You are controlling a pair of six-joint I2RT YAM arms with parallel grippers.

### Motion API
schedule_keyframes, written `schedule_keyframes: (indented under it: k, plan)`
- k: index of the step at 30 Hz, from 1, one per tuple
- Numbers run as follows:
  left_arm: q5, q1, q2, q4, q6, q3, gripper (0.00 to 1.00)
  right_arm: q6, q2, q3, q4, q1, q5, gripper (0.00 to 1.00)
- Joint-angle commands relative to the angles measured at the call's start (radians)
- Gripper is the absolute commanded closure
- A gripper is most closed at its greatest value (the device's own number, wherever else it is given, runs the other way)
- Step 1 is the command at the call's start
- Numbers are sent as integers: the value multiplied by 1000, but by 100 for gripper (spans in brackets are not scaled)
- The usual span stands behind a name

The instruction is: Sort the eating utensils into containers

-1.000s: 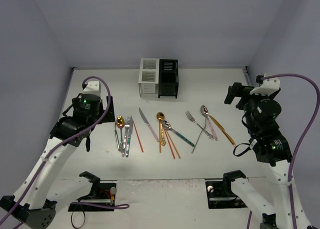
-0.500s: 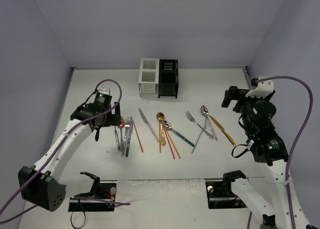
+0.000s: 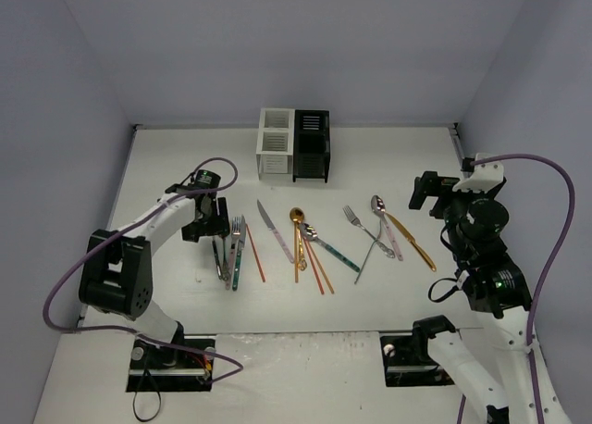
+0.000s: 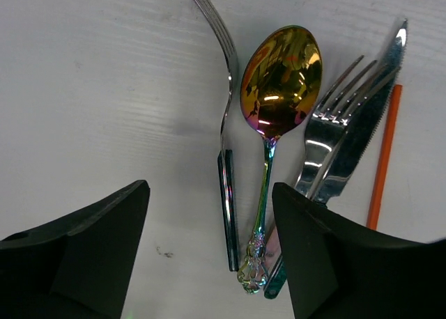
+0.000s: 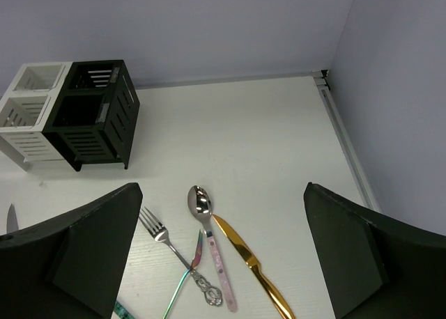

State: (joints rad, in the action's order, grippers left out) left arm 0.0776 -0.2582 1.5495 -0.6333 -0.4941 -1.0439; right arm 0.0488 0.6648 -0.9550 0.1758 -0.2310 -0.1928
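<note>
The eating utensils lie in a row across the table. My left gripper (image 3: 215, 231) (image 4: 212, 263) hangs open low over the left cluster. Its fingers straddle the handles of an iridescent gold spoon (image 4: 279, 75) and a dark fork (image 4: 226, 193) without touching them. A silver fork (image 4: 327, 134), a knife (image 4: 362, 124) and an orange chopstick (image 4: 383, 152) lie just to the right. My right gripper (image 3: 425, 191) (image 5: 223, 277) hangs open and empty above a pink-handled spoon (image 5: 209, 242), a gold knife (image 5: 254, 270) and a silver fork (image 5: 164, 239). The white container (image 3: 275, 142) and black container (image 3: 312, 144) stand joined at the back.
A middle cluster holds a silver knife (image 3: 275, 230), a gold spoon (image 3: 297, 228), orange chopsticks (image 3: 319, 268) and a teal-handled piece (image 3: 338, 254). Walls close the table at the back and both sides. The arm bases sit at the near edge.
My left arm has swung right and down from the table's left side to just over the left cluster, its jaws narrowing slightly. The right arm has shifted only slightly.
</note>
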Motion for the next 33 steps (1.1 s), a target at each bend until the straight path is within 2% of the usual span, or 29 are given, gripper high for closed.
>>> schedule_keyframes:
  k: [1, 16, 20, 29, 33]
  plan:
    - [-4, 10, 61, 58, -22, -36, 37, -18, -12, 9, -84, -8, -3, 0]
    - [13, 26, 148, 134, -11, 37, 82, -36, -24, 24, -82, -11, -37, 0]
    - [66, 36, 121, 119, 19, 37, 100, -38, -30, 32, -82, -14, -37, 0]
    - [137, 88, -115, 111, 74, -77, 100, -35, -28, 30, -84, -16, -26, 0]
    - [93, 86, -185, 219, 92, -166, 100, -23, -25, 27, -84, -18, -20, 0]
